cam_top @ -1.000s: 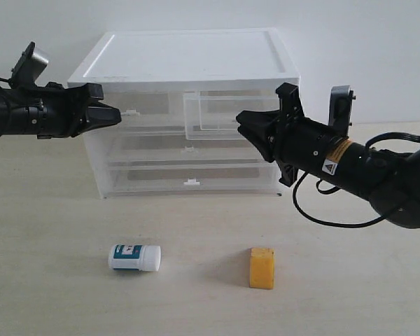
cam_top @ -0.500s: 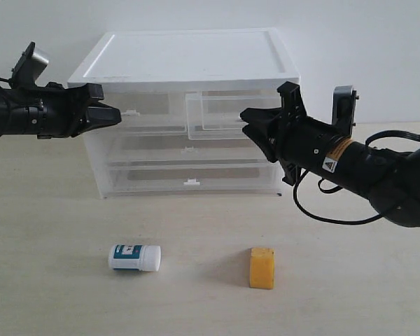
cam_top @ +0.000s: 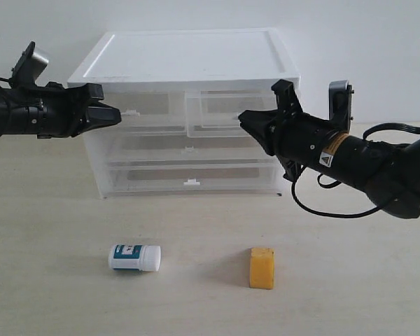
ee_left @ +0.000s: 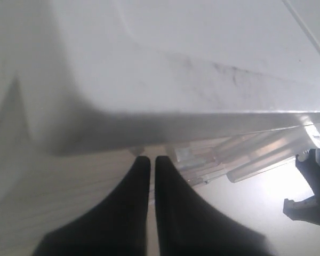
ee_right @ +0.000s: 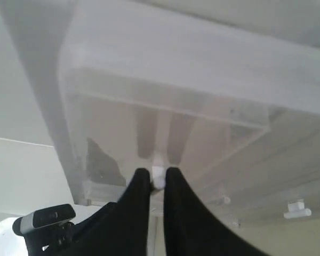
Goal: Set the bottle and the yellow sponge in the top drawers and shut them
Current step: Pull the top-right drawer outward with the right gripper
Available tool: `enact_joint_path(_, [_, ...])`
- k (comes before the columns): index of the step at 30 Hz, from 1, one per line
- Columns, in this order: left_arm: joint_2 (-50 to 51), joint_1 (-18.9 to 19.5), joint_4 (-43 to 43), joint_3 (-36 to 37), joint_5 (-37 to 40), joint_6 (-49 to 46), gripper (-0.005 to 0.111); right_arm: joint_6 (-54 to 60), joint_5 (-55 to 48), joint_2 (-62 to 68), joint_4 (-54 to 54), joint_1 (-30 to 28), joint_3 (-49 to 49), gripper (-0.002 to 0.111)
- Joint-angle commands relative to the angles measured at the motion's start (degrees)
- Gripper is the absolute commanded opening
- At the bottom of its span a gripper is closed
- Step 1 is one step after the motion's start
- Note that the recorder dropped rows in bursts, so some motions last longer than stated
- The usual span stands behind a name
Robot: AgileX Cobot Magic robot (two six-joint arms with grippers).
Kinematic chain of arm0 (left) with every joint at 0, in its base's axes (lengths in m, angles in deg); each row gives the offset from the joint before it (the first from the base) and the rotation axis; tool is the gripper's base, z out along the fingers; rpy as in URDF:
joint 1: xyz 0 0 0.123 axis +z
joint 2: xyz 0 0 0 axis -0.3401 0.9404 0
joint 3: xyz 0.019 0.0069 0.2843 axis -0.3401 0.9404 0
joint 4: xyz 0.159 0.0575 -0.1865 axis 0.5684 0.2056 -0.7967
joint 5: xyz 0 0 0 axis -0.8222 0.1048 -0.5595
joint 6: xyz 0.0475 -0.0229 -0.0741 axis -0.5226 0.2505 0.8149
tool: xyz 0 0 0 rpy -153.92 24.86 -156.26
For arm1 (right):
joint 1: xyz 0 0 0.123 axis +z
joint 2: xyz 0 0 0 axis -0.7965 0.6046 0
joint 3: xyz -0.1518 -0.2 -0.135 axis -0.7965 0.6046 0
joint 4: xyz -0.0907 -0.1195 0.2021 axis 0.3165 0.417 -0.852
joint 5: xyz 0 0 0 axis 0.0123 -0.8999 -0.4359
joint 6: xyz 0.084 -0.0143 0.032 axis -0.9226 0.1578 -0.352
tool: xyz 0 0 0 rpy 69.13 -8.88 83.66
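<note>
At the left edge of the exterior view the left arm [cam_top: 28, 115] reaches in almost level, its wrist camera riding on top. The left gripper [cam_top: 116, 115] points right toward the drawer unit [cam_top: 189, 52], and its fingers are pressed together with nothing between them. Its tip sits just left of the left drawer's clip handle [cam_top: 131, 111]; whether it touches is hard to tell. The left top drawer [cam_top: 157, 115] sits flush in the unit.

In the lower left of centre, the bottle [cam_top: 134, 257] lies on its side on the table [cam_top: 49, 224], cap to the right, well in front of the unit.

The right top drawer [cam_top: 213, 112] appears to stand slightly forward of its neighbour. The yellow sponge [cam_top: 262, 267] sits on the table in the lower right of centre, apart from the bottle and not in either drawer.

The right arm [cam_top: 378, 168] comes in from the right edge, sloping up toward the upper left, with a black cable [cam_top: 329, 210] looping beneath it. The right gripper [cam_top: 242, 117] meets the front of the right top drawer. In the right wrist view its fingers are pinched on the right drawer's clip handle [ee_right: 157, 178].
</note>
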State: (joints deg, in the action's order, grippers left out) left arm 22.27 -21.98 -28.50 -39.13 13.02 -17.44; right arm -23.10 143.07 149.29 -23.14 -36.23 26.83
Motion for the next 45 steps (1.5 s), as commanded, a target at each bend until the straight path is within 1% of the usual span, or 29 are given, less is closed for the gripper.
enact_joint_path(1, [0.1, 0.22, -3.67, -1.11, -3.32, -0.62, 0.004, 1.46, 0.59, -0.6, 2.14, 0.09, -0.43, 0.0])
enact_joint_path(3, [0.1, 0.22, -3.33, -1.11, -3.58, -0.62, 0.004, 1.14, 2.29, -0.6, 3.56, 0.09, -0.12, 0.0])
enact_joint_path(18, [0.1, 0.22, -3.21, -1.11, -3.73, -0.62, 0.004, 1.97, 9.82, -0.6, 3.44, 0.09, 5.18, 0.0])
enact_joint_path(23, [0.1, 0.22, -3.21, -1.11, -3.73, -0.62, 0.004, 1.97, 10.32, -0.71, 6.3, 0.09, 5.32, 0.0])
enact_joint_path(29, [0.1, 0.22, -3.21, -1.11, -3.73, -0.62, 0.004, 4.35, 12.38, -0.82, 3.63, -0.02, 8.98, 0.0])
enact_joint_path(40, [0.1, 0.22, -3.05, -1.11, -3.73, -0.62, 0.004, 5.58, 12.67, -0.94, 4.77, -0.02, 13.11, 0.0])
enact_joint_path(45, [0.1, 0.22, -3.05, -1.11, -3.73, -0.62, 0.004, 6.32, 12.67, -3.32, 5.15, -0.02, 14.82, 0.0])
